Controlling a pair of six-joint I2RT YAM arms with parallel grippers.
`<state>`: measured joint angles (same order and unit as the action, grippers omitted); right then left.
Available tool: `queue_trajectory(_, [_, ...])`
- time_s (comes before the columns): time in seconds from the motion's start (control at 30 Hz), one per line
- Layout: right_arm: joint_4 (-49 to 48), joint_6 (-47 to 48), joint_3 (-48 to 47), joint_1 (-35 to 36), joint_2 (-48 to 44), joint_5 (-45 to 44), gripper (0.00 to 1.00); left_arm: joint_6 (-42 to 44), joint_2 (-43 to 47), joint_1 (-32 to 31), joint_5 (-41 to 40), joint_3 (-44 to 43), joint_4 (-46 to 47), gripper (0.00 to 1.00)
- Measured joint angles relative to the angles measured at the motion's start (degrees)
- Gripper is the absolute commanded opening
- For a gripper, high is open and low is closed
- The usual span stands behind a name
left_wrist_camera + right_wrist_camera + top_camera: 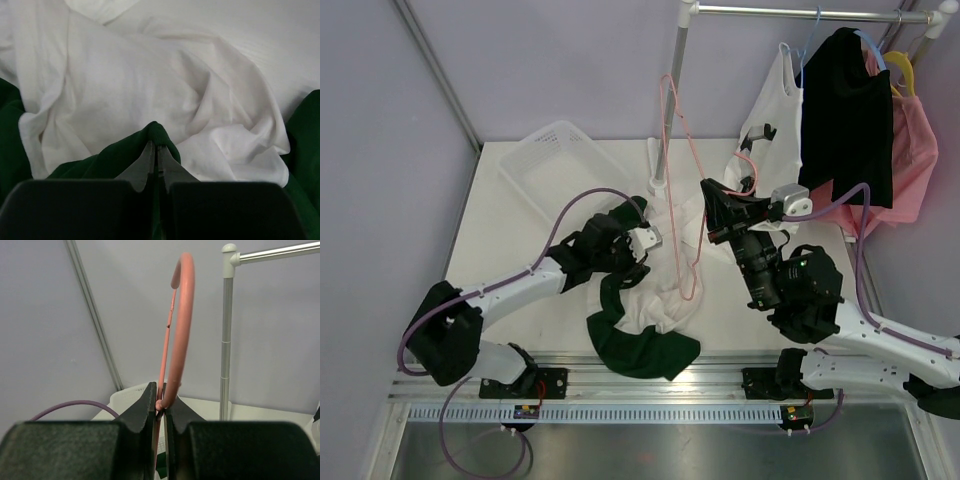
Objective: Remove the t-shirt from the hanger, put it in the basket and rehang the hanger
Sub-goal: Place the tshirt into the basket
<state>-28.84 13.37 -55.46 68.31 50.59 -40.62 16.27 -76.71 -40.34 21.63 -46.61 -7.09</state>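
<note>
In the right claw (160, 396), hanger (183, 315), base hidden; t-shirt (125, 90) sleeves indistinct.

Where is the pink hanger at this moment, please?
From above, the pink hanger stands mid-table, pinched by the right gripper, over the crumpled t-shirt and just beside the rack's post.

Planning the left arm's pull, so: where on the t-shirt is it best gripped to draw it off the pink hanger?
Likely the raised green fold, where the left hand is shut on it: it stands up as a ridge from the slack white t-shirt, so a pinch straddles it from the near side. The right hand pins the pink hanger.
</note>
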Motion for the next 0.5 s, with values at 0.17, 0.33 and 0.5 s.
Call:
queue_trajectory(0.17, [0.7,0.6,0.0,0.0,0.8,-0.9,0.00,2.3,-4.4,-3.3,-0.4,-1.5,-4.2,0.00])
queue_trajectory(0.33, [1.6,1.1,0.0,0.0,2.4,-1.8,0.00,6.0,-3.5,-10.5,1.4,-1.2,-7.2,0.00])
queue_trajectory(0.5, [2.0,1.4,0.0,0.0,3.1,-2.1,0.00,8.9,0.6,-11.7,6.6,-0.6,-11.0,0.09])
